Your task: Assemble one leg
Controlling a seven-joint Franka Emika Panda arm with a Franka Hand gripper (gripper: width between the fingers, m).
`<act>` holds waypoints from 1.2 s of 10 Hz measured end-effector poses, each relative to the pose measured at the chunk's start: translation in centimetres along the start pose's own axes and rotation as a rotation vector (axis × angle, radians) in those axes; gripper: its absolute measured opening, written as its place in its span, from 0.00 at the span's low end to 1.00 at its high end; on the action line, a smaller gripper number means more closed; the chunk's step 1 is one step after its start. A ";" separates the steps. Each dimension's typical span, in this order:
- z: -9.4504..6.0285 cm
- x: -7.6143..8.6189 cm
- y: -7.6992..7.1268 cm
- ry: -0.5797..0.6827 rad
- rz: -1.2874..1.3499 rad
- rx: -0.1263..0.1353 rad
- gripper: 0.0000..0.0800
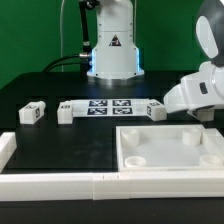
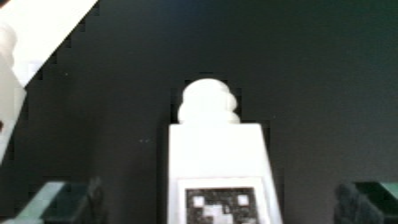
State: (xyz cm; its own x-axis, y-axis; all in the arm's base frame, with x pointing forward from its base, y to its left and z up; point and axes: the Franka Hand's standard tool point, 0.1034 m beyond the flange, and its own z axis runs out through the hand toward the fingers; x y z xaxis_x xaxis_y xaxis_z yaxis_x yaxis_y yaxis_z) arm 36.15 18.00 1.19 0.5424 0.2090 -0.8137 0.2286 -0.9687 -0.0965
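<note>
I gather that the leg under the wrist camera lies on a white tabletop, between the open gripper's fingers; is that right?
Not quite: the wrist view shows that the tabletop is black, not white. The leg does lie on it, between the fingers of the open gripper.

Arm base column (image 1: pixel 113 40), twelve o'clock in the exterior view: glossy white rounded shell. Black triangular warning label (image 1: pixel 115 42) on its front face. Blue light band (image 1: pixel 113 68) around its foot. Thin cable (image 1: pixel 61 30) loops at its ten o'clock side. Wrist housing (image 1: pixel 197 92), three o'clock: white, bulbous, grey on top. On the tool (image 2: pixel 215 203), fingers (image 2: pixel 59 204) dark and blurred.
</note>
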 end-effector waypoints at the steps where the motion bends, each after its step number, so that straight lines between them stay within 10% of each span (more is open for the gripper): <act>1: 0.0 0.2 0.0 0.006 -0.004 0.001 0.81; 2: 0.0 0.3 0.0 0.012 -0.007 0.002 0.81; 5: 0.1 0.3 0.0 0.013 -0.016 0.002 0.36; 12: -1.4 -1.4 0.4 -0.017 -0.017 -0.009 0.36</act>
State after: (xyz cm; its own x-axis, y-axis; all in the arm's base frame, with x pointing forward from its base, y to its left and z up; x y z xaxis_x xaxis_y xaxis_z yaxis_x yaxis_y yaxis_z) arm 36.60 17.47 3.04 0.5243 0.2231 -0.8218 0.2447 -0.9638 -0.1055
